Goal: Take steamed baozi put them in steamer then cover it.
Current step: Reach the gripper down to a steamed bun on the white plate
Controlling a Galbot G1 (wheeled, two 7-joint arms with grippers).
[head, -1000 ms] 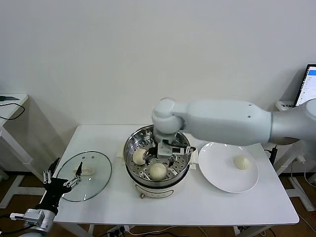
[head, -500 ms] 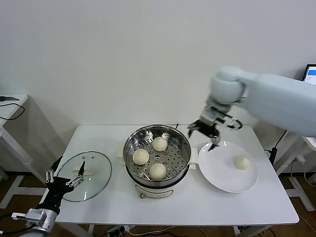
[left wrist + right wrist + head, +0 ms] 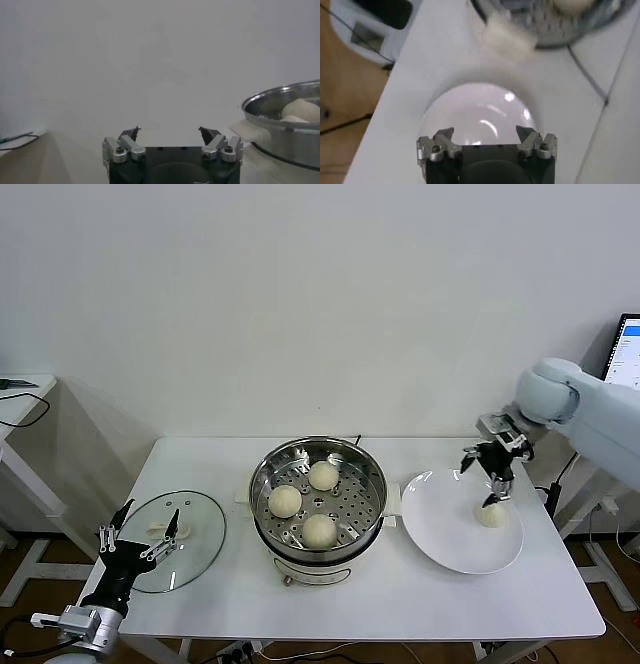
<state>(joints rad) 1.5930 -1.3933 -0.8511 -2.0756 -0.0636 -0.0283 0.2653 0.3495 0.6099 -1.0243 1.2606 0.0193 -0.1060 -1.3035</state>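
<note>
The steamer [image 3: 318, 509] stands in the middle of the white table [image 3: 350, 604], lid off. Three baozi lie on its perforated tray: one at the far side [image 3: 322, 475], one to the left [image 3: 285, 501] and one at the near side [image 3: 319, 529]. A fourth baozi [image 3: 490, 515] lies on the right part of the white plate [image 3: 440, 534], which sits just right of the steamer.

The right tool [image 3: 494, 476] hangs well above that fourth baozi, over the plate's far right part, its fingers spread wide and holding nothing. In the right wrist view the tool [image 3: 486, 134] shows its two fingertips well apart over the plate [image 3: 470, 112], with the steamer's edge [image 3: 545, 25] and a white side handle [image 3: 509, 37] beyond.

The glass lid [image 3: 170, 541] lies flat on the left of the table. The left tool [image 3: 140, 536] waits well up at the table's near left corner, beside the lid, fingers wide and empty. In the left wrist view this tool [image 3: 170, 134] points at the back wall, with the steamer [image 3: 285, 125] off to the right.
</note>
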